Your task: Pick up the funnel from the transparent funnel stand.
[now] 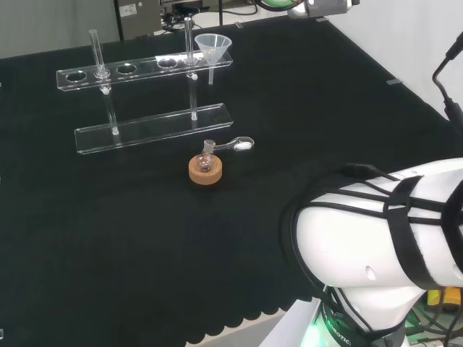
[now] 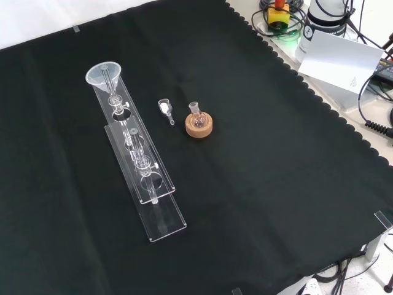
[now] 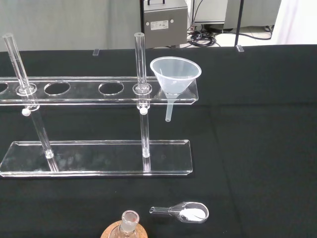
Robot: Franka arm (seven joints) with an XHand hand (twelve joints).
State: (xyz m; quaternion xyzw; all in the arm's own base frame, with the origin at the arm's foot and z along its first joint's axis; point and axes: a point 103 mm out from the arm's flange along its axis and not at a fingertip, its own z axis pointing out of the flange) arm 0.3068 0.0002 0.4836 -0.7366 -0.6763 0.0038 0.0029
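Note:
A clear funnel (image 1: 213,48) (image 2: 105,75) (image 3: 175,78) sits in the end hole of the transparent funnel stand (image 1: 155,129) (image 2: 161,218) (image 3: 99,158), its spout hanging below the upper rail. The stand has an upper rail with several holes on two clear posts over a flat base plate. In the wrist view the funnel is some way ahead, at the stand's end.
A small round flask on a cork ring (image 1: 205,168) (image 2: 199,125) (image 3: 126,228) stands in front of the stand in the head view. A clear scoop with white powder (image 1: 241,144) (image 2: 165,108) (image 3: 188,213) lies beside it. The arm's white link (image 1: 383,246) is at the head view's lower right.

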